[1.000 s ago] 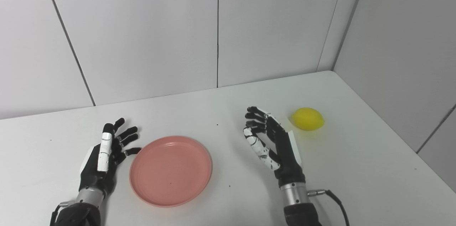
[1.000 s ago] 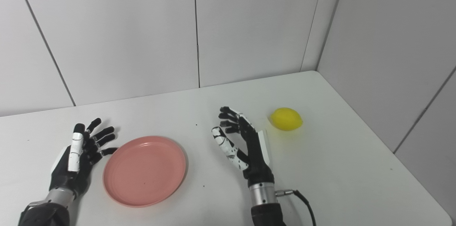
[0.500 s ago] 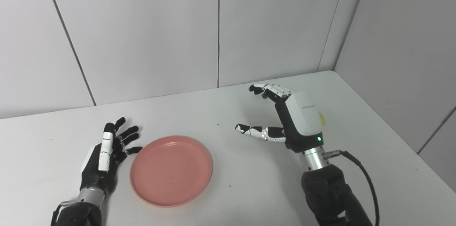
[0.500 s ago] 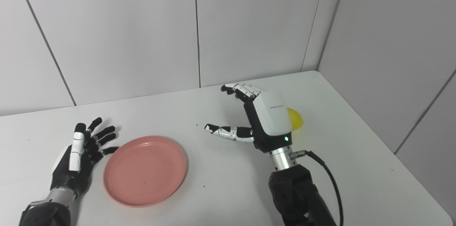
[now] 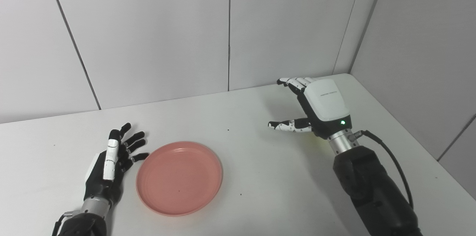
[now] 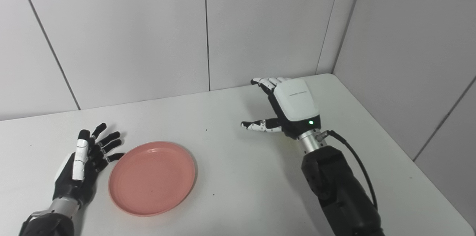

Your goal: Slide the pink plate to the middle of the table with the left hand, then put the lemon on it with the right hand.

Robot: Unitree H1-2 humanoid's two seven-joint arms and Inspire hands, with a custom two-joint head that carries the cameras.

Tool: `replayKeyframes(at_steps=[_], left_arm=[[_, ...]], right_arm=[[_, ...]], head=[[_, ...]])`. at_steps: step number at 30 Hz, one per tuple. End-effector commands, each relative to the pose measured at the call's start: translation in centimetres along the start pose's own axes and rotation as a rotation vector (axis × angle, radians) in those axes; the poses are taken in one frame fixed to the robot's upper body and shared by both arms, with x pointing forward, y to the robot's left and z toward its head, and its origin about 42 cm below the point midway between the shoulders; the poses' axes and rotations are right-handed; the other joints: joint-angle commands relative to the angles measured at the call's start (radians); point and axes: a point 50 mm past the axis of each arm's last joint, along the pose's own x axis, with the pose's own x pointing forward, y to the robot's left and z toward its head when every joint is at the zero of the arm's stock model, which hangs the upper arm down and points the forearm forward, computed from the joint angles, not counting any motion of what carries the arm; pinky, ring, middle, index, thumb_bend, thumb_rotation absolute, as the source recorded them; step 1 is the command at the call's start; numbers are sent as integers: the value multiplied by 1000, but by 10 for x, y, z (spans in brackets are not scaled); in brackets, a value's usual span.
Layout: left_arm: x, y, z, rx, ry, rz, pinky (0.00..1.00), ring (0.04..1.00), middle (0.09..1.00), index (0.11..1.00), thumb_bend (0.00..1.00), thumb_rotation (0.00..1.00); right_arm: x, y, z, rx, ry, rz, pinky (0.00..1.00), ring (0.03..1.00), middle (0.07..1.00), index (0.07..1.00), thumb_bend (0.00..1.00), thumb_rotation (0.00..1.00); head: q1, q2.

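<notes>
Left hand (image 5: 106,165) rests on the white table (image 5: 260,191) at near left, palm toward the pink plate (image 5: 179,177), fingers spread, holding nothing; its fingertips sit just beside the plate's left rim, apparently placed to push. The plate lies left of the table's middle, so judged not fully slid over. Right hand (image 5: 316,111) hovers at far right, back of hand toward the camera, fingers apart and curved with the thumb out left, empty. The lemon is hidden beneath it; only a yellowish tint shows under the palm, likely a cupping pose for a top grasp.
</notes>
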Motion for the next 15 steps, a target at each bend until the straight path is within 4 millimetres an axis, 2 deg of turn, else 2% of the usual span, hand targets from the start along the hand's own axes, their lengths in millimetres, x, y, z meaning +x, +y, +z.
replayKeyframes(at_steps=[1,5,15], left_arm=[[-9,2,-22,0,119,18,872,839,833,925,733,1000],[-9,2,-23,4,120,15,871,838,827,926,721,1000],[-11,3,-22,6,126,8,849,832,827,932,716,1000]], right_arm=[[16,-20,-16,-30,49,-48,586,673,716,721,972,573],[16,-18,-28,-11,81,-28,533,650,710,719,974,521],[19,-2,-56,-20,173,5,518,649,705,722,968,535]], head=[[0,1],[0,2],[5,5]])
